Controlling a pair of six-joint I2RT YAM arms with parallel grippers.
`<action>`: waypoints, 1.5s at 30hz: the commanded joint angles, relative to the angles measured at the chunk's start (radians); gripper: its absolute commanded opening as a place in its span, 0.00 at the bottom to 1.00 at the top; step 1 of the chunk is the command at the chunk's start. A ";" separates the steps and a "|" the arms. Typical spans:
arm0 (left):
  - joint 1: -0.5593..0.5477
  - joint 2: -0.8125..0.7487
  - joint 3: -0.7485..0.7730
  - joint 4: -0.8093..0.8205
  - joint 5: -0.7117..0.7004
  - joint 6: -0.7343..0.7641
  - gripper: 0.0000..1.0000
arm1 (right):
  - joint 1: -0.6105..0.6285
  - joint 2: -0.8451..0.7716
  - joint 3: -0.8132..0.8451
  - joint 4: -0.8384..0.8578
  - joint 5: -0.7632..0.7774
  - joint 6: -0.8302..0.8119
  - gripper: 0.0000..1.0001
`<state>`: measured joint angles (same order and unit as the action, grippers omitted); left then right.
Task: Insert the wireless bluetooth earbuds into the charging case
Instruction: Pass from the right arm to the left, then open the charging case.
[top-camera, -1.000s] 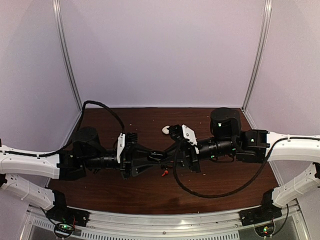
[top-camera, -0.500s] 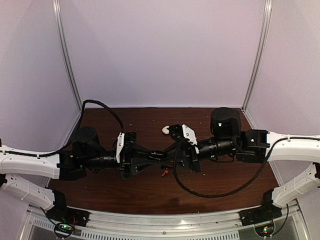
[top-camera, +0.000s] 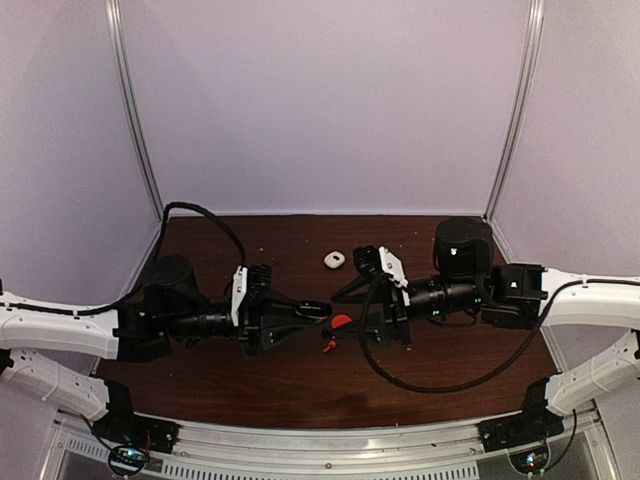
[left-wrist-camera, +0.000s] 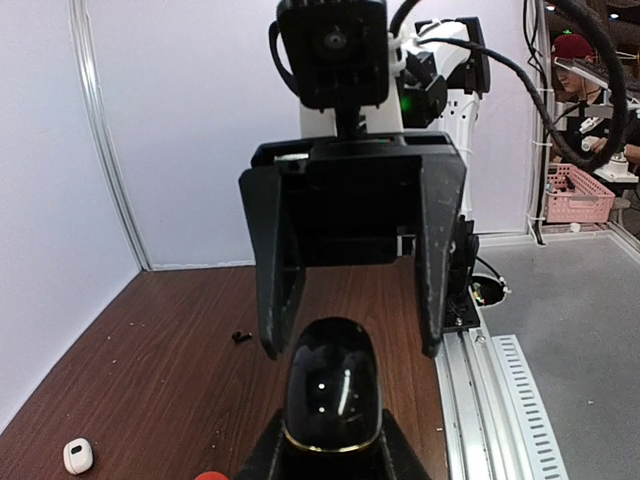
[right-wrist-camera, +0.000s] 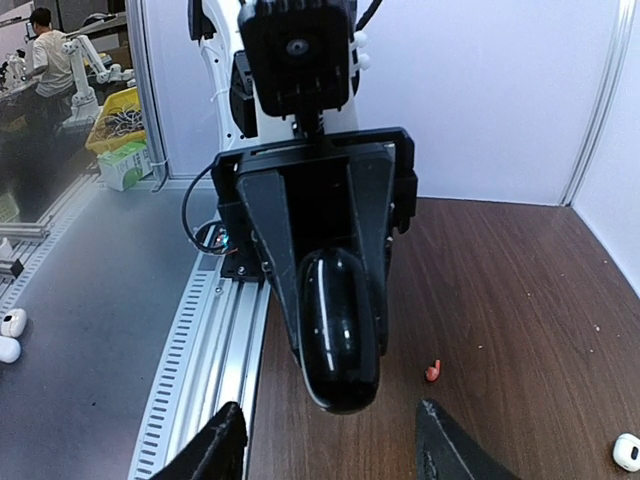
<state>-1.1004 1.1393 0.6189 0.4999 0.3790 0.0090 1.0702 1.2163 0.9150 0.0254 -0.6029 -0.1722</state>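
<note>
From above, the left gripper (top-camera: 318, 312) and right gripper (top-camera: 350, 303) faced each other tip to tip over the wooden table (top-camera: 250, 380). A red earbud (top-camera: 327, 346) lay on the table just nearer the bases, and a white charging case (top-camera: 334, 260) sat farther back.

In the left wrist view, the left fingers were clamped on a glossy black charging case (left-wrist-camera: 332, 385), and the right jaws stood wide apart facing it.

In the right wrist view, the right fingers were spread, and the red earbud lay loose on the wood beside the held case.

Just a dark wood table (top-camera: 300, 385) boxed in by pale walls (top-camera: 320, 100), metal rail (top-camera: 330, 440) at 6 o'clock. Left wrist view: pink basket (left-wrist-camera: 578, 195) at 3 o'clock, red-capped person (left-wrist-camera: 573, 55) around 2. Right wrist view: yellow bin (right-wrist-camera: 120, 118) at 10.
</note>
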 joint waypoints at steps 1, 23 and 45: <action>0.005 -0.033 -0.020 0.042 -0.024 0.014 0.00 | -0.019 -0.034 0.001 0.056 -0.004 0.039 0.60; 0.004 -0.010 -0.008 0.031 0.051 0.072 0.00 | -0.044 0.080 0.082 0.127 0.040 0.116 0.53; 0.024 -0.019 -0.055 0.111 0.000 -0.051 0.00 | -0.116 0.049 0.069 0.183 0.029 0.172 0.51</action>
<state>-1.0897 1.1294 0.5919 0.5041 0.3870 0.0414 0.9855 1.3010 0.9756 0.1688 -0.5800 -0.0120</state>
